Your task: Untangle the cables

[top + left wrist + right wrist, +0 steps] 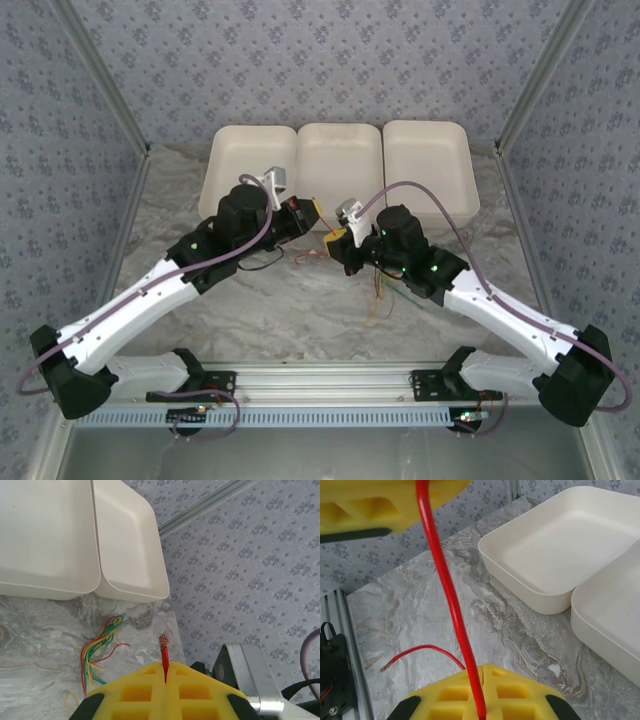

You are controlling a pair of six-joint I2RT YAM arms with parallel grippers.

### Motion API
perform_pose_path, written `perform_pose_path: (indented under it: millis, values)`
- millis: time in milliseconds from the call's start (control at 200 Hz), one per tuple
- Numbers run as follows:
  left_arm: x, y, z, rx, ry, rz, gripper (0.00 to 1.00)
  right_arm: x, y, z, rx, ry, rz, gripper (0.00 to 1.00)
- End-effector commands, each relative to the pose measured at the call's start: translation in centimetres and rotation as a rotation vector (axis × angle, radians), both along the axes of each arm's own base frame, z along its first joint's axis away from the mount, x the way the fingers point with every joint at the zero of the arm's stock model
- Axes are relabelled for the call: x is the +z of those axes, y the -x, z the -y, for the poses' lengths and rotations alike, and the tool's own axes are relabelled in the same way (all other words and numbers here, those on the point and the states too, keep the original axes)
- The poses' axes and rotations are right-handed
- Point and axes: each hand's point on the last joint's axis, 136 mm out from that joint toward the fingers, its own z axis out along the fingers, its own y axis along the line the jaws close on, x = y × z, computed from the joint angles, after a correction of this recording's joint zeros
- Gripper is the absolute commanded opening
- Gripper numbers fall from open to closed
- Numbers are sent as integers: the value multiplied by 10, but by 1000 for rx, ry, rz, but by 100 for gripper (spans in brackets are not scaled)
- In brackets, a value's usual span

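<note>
- Cables [98, 650] in red, green and yellow lie in a loose bunch on the marbled table [35, 630], at about 9 o'clock from the left gripper [165, 669] in its wrist view.
- From overhead, the same bunch sits on the table at 5 o'clock from the right gripper [336, 238].
- One red cable [447, 585] runs straight between the two grippers.
- The left gripper's yellow jaws are pressed together on this red cable, and its frayed copper tip pokes out toward 12 o'clock.
- The right gripper's jaws are clamped on the same red cable. A slack tail curves away toward 9 o'clock and ends in a bare tip.
- Three white trays [340, 165] stand side by side along the table's 12 o'clock edge.
</note>
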Motion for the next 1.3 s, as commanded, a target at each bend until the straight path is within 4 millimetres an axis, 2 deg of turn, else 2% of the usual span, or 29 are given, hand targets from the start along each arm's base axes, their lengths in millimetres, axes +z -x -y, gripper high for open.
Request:
perform_pose_path:
  millis: [0, 90, 130, 200, 235, 300, 425, 430, 440, 455, 525, 540, 555, 585, 700, 764, 829, 974, 1059, 1119, 1159, 1219, 1294]
  values:
    - [33, -8, -2, 4, 20, 79, 0, -15, 6, 2, -8, 30, -49, 0]
    - [33, -12, 5, -17, 18, 94, 2, -8, 8, 0, 5, 13, -78, 0]
    - [35, -16, 5, -16, 12, 109, 19, -5, 6, 1, 0, 8, -107, 0]
    - [35, -22, 1, 3, -18, 126, 67, 1, -2, 8, -39, -8, -165, 0]
    - [35, -23, -3, 17, -29, 131, 78, 4, -10, 16, -80, -18, -192, 0]
    - [36, -22, -9, 31, -41, 148, 84, 9, -27, 36, -163, -54, -240, 0]
    - [24, -15, -31, 81, -86, 153, 88, 11, -64, 79, -326, -97, -330, 0]
    - [23, -14, -32, 83, -89, 152, 89, 11, -66, 82, -336, -97, -334, 0]
    - [20, -14, -34, 88, -97, 147, 96, 10, -70, 87, -354, -93, -342, 0]
    - [17, -13, -38, 96, -107, 144, 99, 8, -74, 91, -372, -86, -354, 0]
    - [-3, -7, -49, 110, -151, 117, 99, -6, -99, 123, -500, -44, -423, 0]
    - [-9, -5, -51, 110, -160, 109, 99, -14, -103, 131, -529, -29, -450, 0]
    - [-15, -3, -51, 106, -168, 100, 99, -9, -110, 138, -556, -29, -453, 0]
    - [-24, 1, -52, 94, -171, 88, 99, -17, -121, 154, -617, -14, -488, 0]
    - [-63, 18, -43, 29, -181, 39, 96, -47, -161, 207, -802, 2, -584, 0]
    - [-80, 29, -35, -9, -206, 27, 96, -64, -183, 237, -904, 32, -611, 0]
    - [-93, 38, -26, -43, -233, 23, 95, -81, -201, 258, -962, 58, -659, 0]
    - [-113, 51, -13, -83, -293, 13, 94, -120, -238, 282, -1010, 114, -770, 0]
    - [-124, 54, -7, -95, -324, 0, 94, -134, -248, 294, -1049, 159, -784, 25]
    - [-133, 54, -4, -102, -341, -8, 91, -131, -248, 299, -1079, 161, -753, 40]
    - [-138, 55, -1, -111, -346, -10, 89, -121, -244, 300, -1096, 139, -715, 47]
    - [-148, 54, 4, -120, -363, -17, 85, -104, -235, 297, -1111, 105, -657, 51]
    - [-162, 53, 11, -132, -384, -35, 82, -86, -214, 291, -1127, 89, -603, 54]
